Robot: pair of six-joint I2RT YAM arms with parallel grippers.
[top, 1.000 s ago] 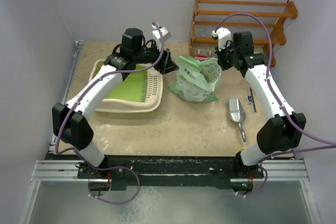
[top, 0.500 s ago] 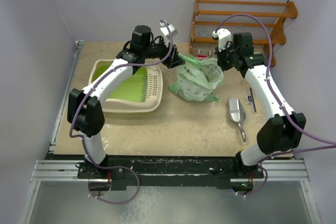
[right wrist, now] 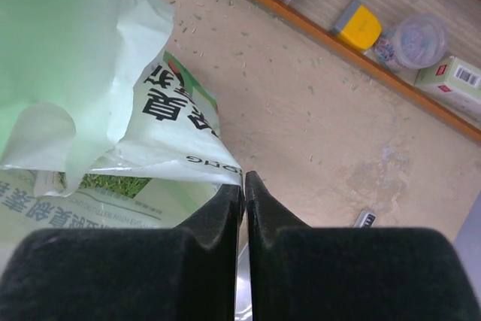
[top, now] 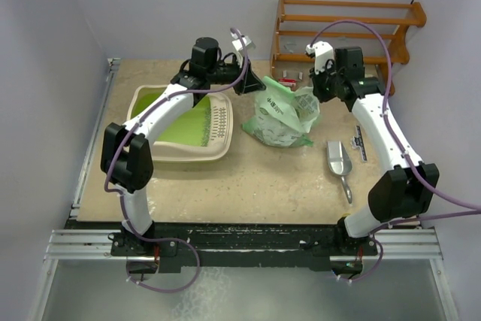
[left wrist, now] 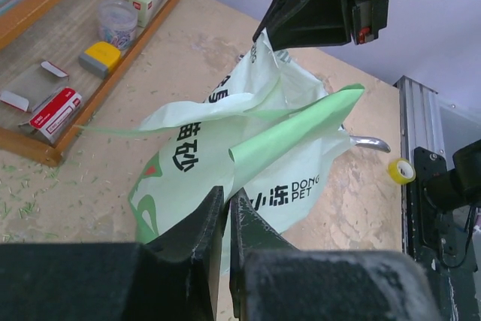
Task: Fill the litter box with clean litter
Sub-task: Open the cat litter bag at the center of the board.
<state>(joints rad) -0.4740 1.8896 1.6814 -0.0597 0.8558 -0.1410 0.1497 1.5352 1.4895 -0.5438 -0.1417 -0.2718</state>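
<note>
White links, black joints, purple cables on left arm (top: 158, 114) and right arm (top: 383, 137); black fingers (right wrist: 222, 212); perhaps a red switch (left wrist: 364, 34) at one o'clock in left wrist view

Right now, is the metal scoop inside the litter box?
No, the scoop lies on the table beside the bag, apart from the litter box.

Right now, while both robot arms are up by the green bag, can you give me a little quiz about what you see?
1. True or false: the metal scoop lies inside the litter box.
2. What is the left pincer pinching? A the green bag; B the scoop; C the litter box.
3. What colour is the inside of the litter box?
Key: 1 false, the scoop lies on the table; 2 A; 3 green.
</note>
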